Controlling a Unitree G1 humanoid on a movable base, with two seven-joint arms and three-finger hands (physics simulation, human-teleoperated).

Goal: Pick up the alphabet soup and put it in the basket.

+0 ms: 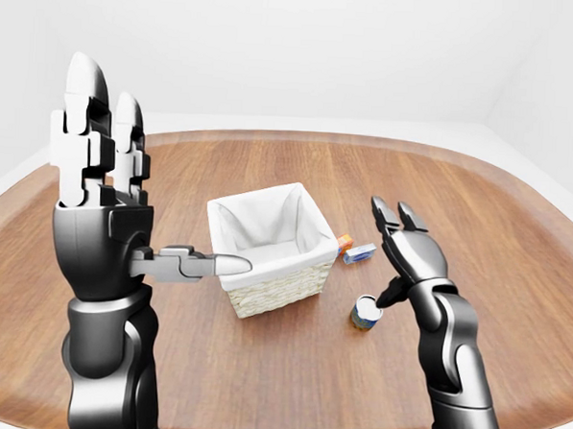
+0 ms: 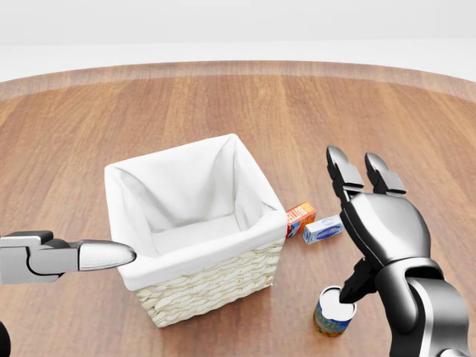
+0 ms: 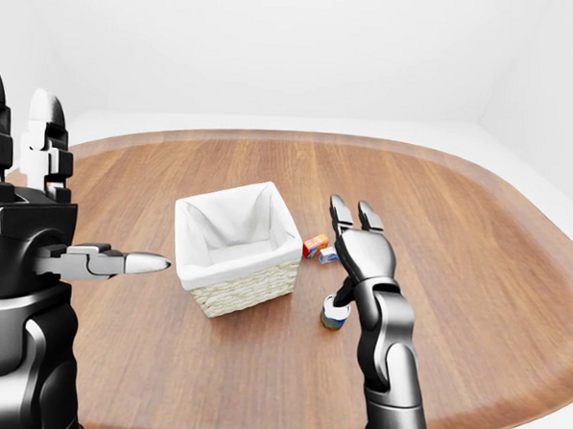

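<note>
The white-lined woven wicker basket (image 2: 195, 236) is sitting on the round brown wooden table (image 2: 223, 104). Both grey robot hands, left (image 1: 100, 200) and right (image 2: 375, 223), are hanging open. Right of the basket, the small blue-labelled alphabet soup can (image 2: 332, 313) is standing upright beneath the right thumb, near a white-blue carton (image 2: 322, 229) and an orange box (image 2: 300, 218).

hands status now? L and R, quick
Left hand: open, raised, holding nothing.
Right hand: open above the alphabet soup, thumb at its top, not gripping it.

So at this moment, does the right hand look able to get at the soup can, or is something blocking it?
Probably yes. The right hand is open right above the soup can, thumb touching or almost touching its top. The can stands clear of the basket and the two small boxes, so nothing blocks it.
</note>
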